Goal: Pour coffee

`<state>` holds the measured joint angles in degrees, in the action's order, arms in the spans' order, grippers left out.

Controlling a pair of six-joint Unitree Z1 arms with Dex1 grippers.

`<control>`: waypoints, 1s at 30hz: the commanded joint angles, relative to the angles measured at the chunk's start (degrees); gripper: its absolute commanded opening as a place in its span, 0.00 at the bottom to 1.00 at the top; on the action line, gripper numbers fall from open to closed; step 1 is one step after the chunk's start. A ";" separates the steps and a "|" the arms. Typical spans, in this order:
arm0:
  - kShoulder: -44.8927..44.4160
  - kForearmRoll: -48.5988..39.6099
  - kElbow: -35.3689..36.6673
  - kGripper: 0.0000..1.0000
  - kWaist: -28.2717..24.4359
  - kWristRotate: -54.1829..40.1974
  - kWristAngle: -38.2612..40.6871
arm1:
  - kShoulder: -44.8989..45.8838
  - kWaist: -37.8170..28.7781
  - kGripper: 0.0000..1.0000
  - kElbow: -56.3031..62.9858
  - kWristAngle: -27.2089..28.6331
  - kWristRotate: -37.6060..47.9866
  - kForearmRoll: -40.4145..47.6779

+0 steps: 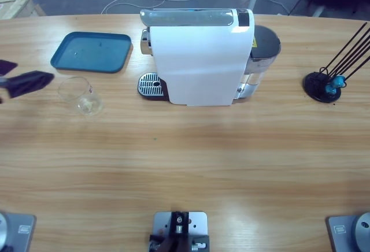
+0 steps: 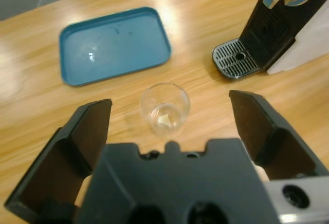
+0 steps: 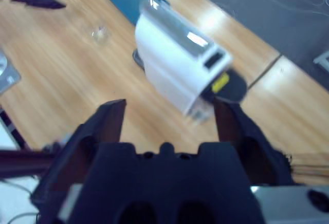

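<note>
Left gripper lining up on the glass beside the coffee machine.

High view: the glass (image 1: pixel 81 95) is standing upright on the surface (image 1: pixel 185 159), well to the side of the coffee machine (image 1: pixel 199 55), near its drip grate (image 1: pixel 151 84) and just below the blue tray (image 1: pixel 91 51); a dark gripper tip is showing at the picture's edge beyond the glass.
Left wrist view: the left gripper (image 2: pixel 169 113) is hovering with jaws spread wide, the glass centred between them but not touched; a small whitish bit of something (image 2: pixel 164 118) is sitting in its bottom. The glass is likely light, rigid, slippery and breakable, so gripping mid-wall seems best.
Right wrist view: the right gripper (image 3: pixel 167 113) is hanging off to the right of the machine, jaws wide and empty.
</note>
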<state>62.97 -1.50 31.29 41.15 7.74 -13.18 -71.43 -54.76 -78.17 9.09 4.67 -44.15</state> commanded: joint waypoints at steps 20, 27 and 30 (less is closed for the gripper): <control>23.29 11.92 -6.61 0.99 -0.20 8.61 -5.65 | 10.87 0.36 1.00 18.21 -2.59 3.33 3.10; 29.82 17.62 -6.66 0.99 -0.20 8.82 -5.98 | 10.70 0.36 1.00 19.14 -2.50 3.35 3.89; 31.46 19.08 -6.68 0.99 -0.20 8.96 -5.98 | 10.70 0.36 1.00 19.65 -2.50 3.33 4.25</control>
<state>88.54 13.98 26.12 41.09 15.67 -18.30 -61.32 -54.76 -61.41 7.73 7.34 -40.92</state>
